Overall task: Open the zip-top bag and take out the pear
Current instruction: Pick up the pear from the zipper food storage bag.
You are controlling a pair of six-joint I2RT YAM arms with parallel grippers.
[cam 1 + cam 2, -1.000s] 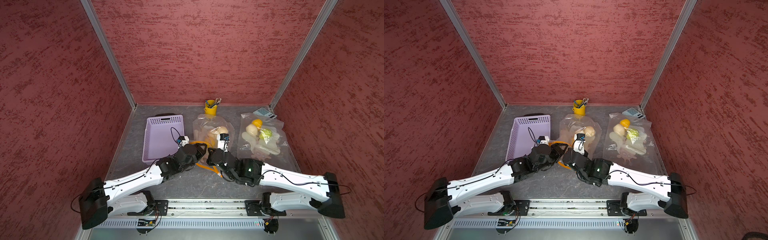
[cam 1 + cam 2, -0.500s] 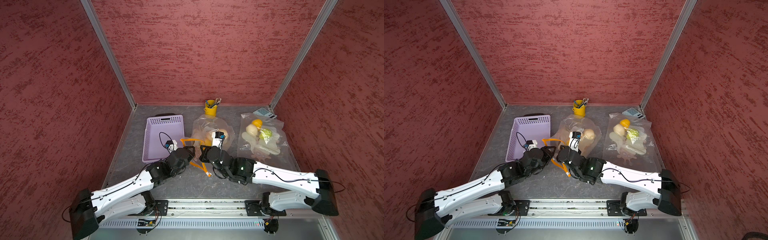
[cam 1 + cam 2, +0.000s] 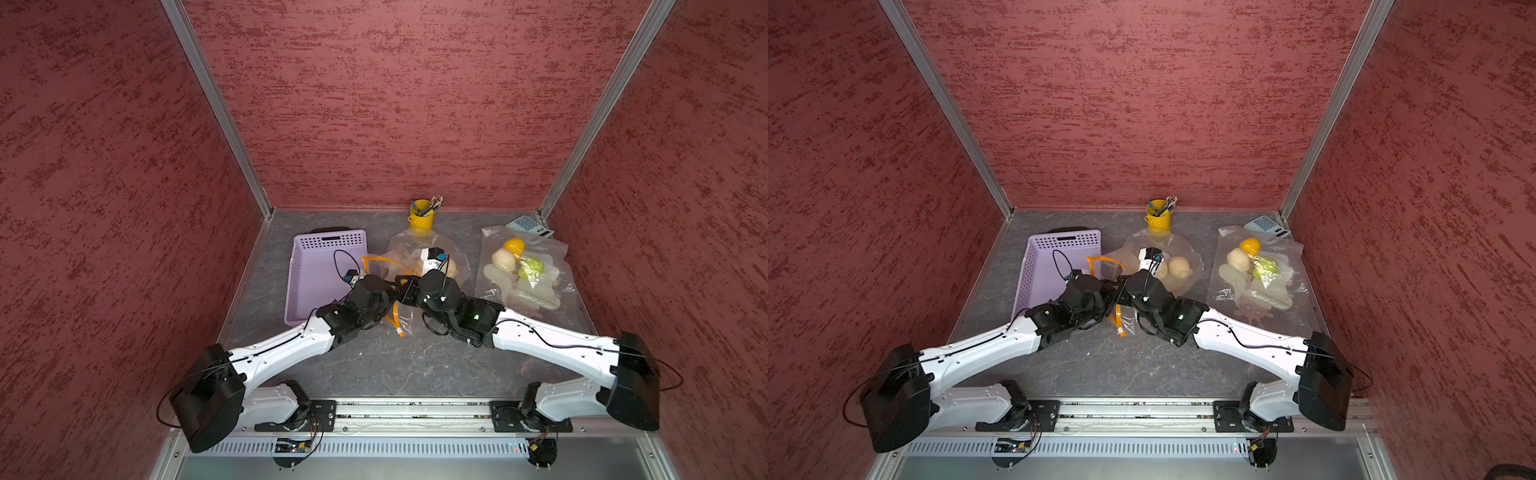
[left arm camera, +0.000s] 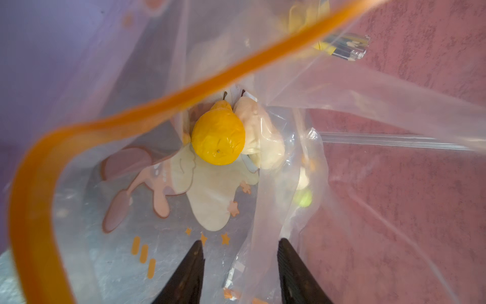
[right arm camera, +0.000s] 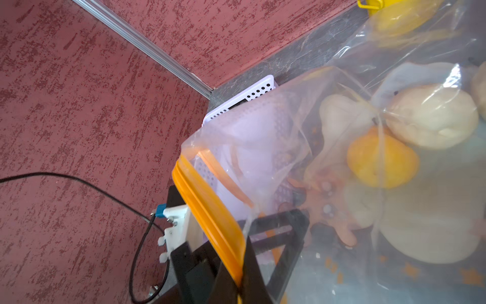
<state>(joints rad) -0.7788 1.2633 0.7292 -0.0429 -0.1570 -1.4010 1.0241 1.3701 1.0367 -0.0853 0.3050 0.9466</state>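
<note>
A clear zip-top bag (image 3: 419, 249) with an orange zip strip (image 4: 184, 97) lies mid-table, its mouth spread open. In the left wrist view a yellow-orange pear (image 4: 218, 136) with a stem lies deep inside, against a pale fruit (image 4: 257, 131). My left gripper (image 4: 240, 240) is open, with its fingers apart at the bag's mouth and pointing toward the pear. It is still well short of it. My right gripper (image 5: 235, 252) is shut on the orange zip strip (image 5: 210, 210) and holds that edge up. In both top views the wrists hide the pear; the grippers meet over the bag's mouth.
A lilac basket (image 3: 328, 266) stands just left of the bag, close to the left arm. A yellow cup of pens (image 3: 422, 214) is at the back wall. A second clear bag of fruit (image 3: 523, 266) and a calculator (image 3: 528, 226) lie at the right.
The orange zip has lifted into an open loop toward the basket. Both wrists shifted left and back, and the left gripper now sits at the bag's mouth. The right gripper stays shut on the zip.
</note>
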